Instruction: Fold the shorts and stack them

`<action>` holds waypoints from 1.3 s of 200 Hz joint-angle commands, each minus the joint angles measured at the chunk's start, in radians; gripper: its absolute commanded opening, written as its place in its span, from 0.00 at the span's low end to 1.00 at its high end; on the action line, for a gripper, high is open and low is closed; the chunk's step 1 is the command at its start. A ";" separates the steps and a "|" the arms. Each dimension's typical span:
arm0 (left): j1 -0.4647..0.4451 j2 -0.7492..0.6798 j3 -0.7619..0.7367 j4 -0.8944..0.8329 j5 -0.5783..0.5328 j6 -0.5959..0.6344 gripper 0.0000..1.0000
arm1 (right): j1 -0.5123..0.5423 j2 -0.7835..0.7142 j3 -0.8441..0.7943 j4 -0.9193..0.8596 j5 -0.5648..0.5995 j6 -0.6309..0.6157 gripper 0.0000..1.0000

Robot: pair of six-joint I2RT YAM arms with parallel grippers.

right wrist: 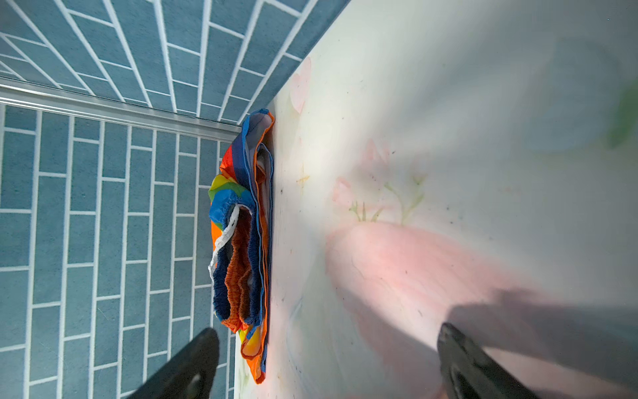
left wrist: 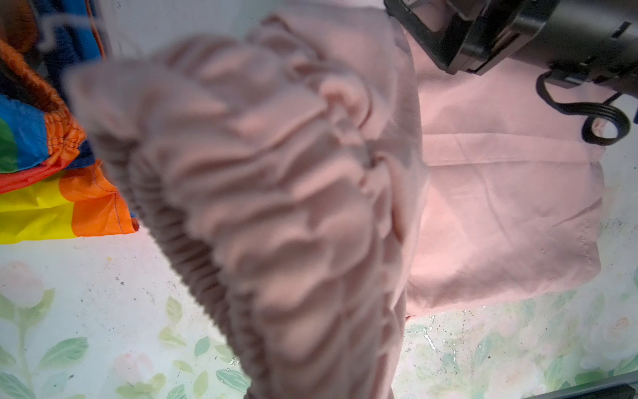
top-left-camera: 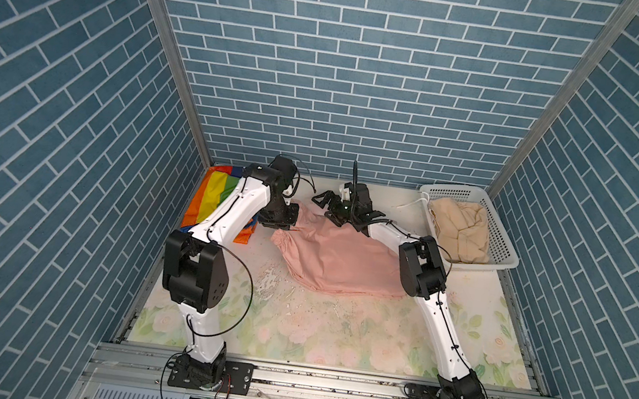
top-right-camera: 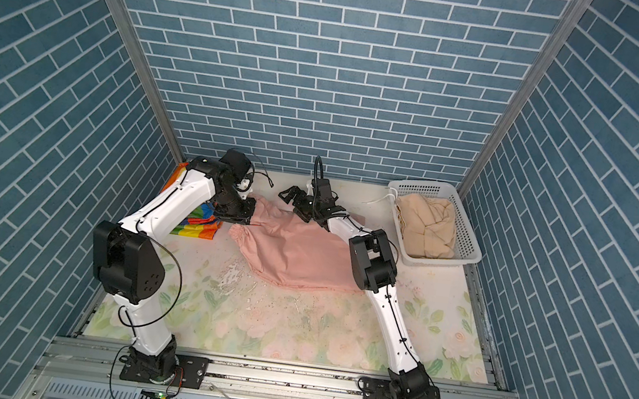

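Pink shorts (top-left-camera: 343, 258) (top-right-camera: 298, 252) lie spread across the middle of the table. My left gripper (top-left-camera: 285, 221) (top-right-camera: 244, 216) is shut on their gathered waistband (left wrist: 276, 207) and holds that end lifted off the table; the cloth hides its fingers in the left wrist view. My right gripper (top-left-camera: 329, 210) (top-right-camera: 296, 206) (right wrist: 328, 362) hovers open over the far edge of the pink shorts (right wrist: 414, 276), holding nothing. Rainbow-striped shorts (top-left-camera: 213, 195) (top-right-camera: 197, 226) (left wrist: 51, 200) (right wrist: 241, 241) lie folded at the back left, partly under the left arm. Beige shorts (top-left-camera: 460, 231) (top-right-camera: 427, 227) lie bunched in the basket.
A white perforated basket (top-left-camera: 501, 237) (top-right-camera: 468, 237) stands at the back right corner. Blue brick-patterned walls close in the back and both sides. The table (top-left-camera: 333, 336) has a floral cover with scuffed patches near its middle.
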 commanded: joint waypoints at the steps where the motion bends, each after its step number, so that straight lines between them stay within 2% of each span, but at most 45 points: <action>1: -0.029 0.031 0.043 -0.025 0.007 -0.012 0.00 | -0.002 0.008 0.017 -0.028 -0.003 0.034 0.99; 28: -0.053 0.065 0.119 -0.075 -0.038 -0.018 0.00 | -0.032 -0.102 -0.046 0.002 -0.032 0.025 0.99; 54: -0.077 0.101 0.188 -0.113 -0.057 -0.044 0.00 | -0.085 -0.281 -0.249 0.065 -0.035 0.022 0.99; 87: -0.130 0.164 0.279 -0.148 -0.072 -0.069 0.00 | -0.151 -0.519 -0.507 0.028 -0.052 -0.068 0.99; 114: -0.176 0.238 0.373 -0.200 -0.097 -0.086 0.00 | -0.197 -0.692 -0.690 -0.157 -0.003 -0.227 0.99; 147: -0.224 0.309 0.495 -0.244 -0.102 -0.111 0.00 | -0.232 -0.861 -0.874 -0.374 0.138 -0.408 0.99; 176: -0.261 0.369 0.613 -0.284 -0.097 -0.133 0.00 | -0.238 -0.916 -0.975 -0.479 0.250 -0.514 0.99; 209: -0.302 0.432 0.706 -0.302 -0.074 -0.159 0.00 | -0.242 -0.921 -1.072 -0.469 0.307 -0.537 0.99; 260: -0.365 0.481 0.698 -0.221 -0.026 -0.213 0.00 | -0.243 -0.894 -1.134 -0.424 0.325 -0.540 0.98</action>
